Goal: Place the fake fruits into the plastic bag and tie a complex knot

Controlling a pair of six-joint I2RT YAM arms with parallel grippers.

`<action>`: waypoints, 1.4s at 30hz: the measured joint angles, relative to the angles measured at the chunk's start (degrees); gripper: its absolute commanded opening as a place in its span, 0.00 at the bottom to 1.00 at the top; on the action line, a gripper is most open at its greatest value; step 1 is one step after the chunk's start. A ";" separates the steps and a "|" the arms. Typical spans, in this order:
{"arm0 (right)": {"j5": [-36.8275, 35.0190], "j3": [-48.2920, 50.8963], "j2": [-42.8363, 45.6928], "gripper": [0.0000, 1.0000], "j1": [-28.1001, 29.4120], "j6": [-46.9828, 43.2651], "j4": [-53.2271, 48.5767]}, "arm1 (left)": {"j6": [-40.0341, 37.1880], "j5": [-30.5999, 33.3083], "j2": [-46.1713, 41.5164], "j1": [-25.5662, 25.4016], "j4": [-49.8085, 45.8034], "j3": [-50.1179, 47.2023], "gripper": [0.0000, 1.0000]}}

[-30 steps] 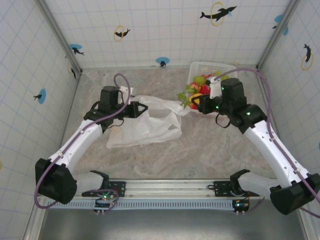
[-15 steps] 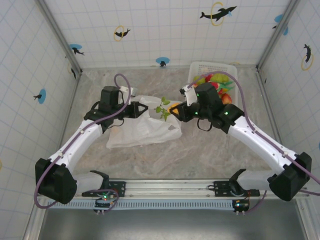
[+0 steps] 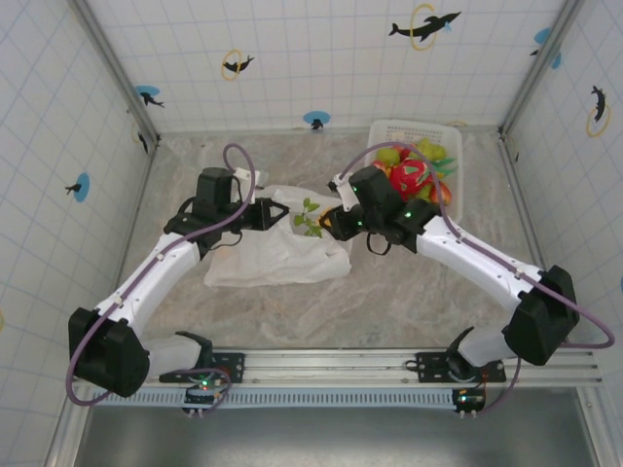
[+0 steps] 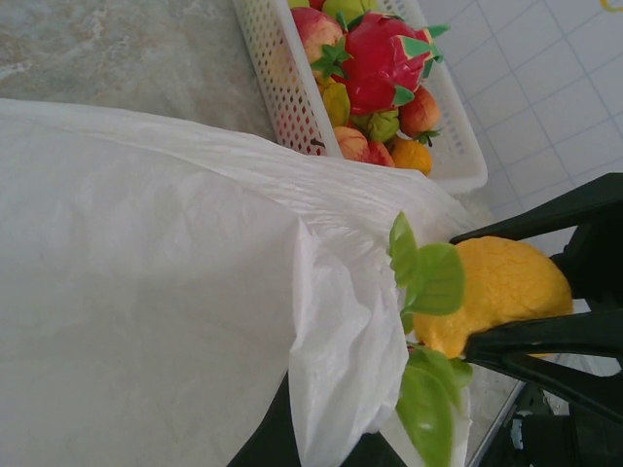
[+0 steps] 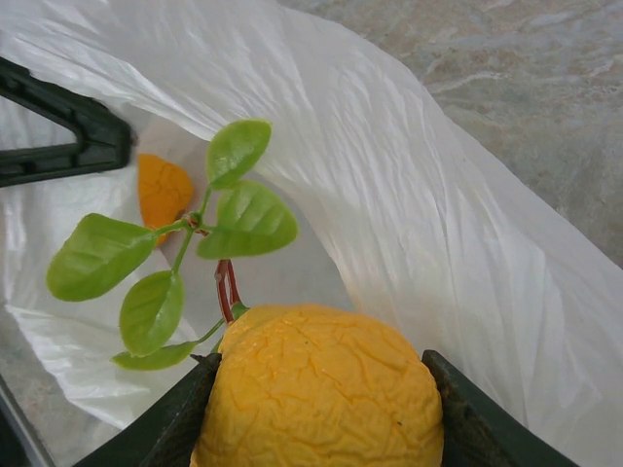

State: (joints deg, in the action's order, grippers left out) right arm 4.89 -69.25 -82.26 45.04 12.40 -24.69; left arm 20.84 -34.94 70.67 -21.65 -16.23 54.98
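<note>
The thin white plastic bag (image 3: 277, 255) lies flat left of centre, its mouth facing right. My left gripper (image 3: 275, 213) is shut on the bag's upper rim (image 4: 331, 389) and holds it up. My right gripper (image 3: 336, 219) is shut on a wrinkled yellow-orange fruit (image 5: 321, 389) with a leafy green sprig (image 5: 185, 253), right at the bag's mouth (image 5: 438, 195). In the left wrist view that fruit (image 4: 496, 292) hangs just beside the lifted rim. Another orange fruit (image 5: 161, 190) lies inside the bag. More fake fruits (image 3: 414, 175) fill the basket.
The white lattice basket (image 3: 389, 131) stands at the back right by the wall, holding a dragon fruit (image 4: 380, 63), apples and small oranges. Tiled walls close in three sides. Bare marble table lies in front of the bag.
My right arm has swung left from the basket to the bag's mouth, carrying the leafy orange fruit. The left arm and the bag have stayed put.
</note>
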 measured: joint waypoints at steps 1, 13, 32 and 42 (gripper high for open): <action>-0.81 0.00 -0.44 0.49 0.17 0.00 0.00 | 0.00 -0.02 0.00 -0.09 0.00 0.00 0.00; -8.26 0.44 -3.76 0.48 0.72 2.05 4.68 | 0.00 -0.02 1.46 -1.57 -0.02 0.20 0.00; -6.54 11.78 -8.28 0.49 4.09 2.69 28.81 | 3.48 1.07 2.14 -3.45 0.02 2.14 0.00; -6.27 8.98 -18.51 0.57 4.04 5.66 34.42 | 5.40 1.11 2.10 -3.50 0.13 2.14 0.00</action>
State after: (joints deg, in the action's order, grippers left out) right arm -1.39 -60.27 -100.77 49.08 18.06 9.74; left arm 26.24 -33.82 72.77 -25.15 -16.10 57.12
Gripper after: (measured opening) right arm 0.568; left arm 0.055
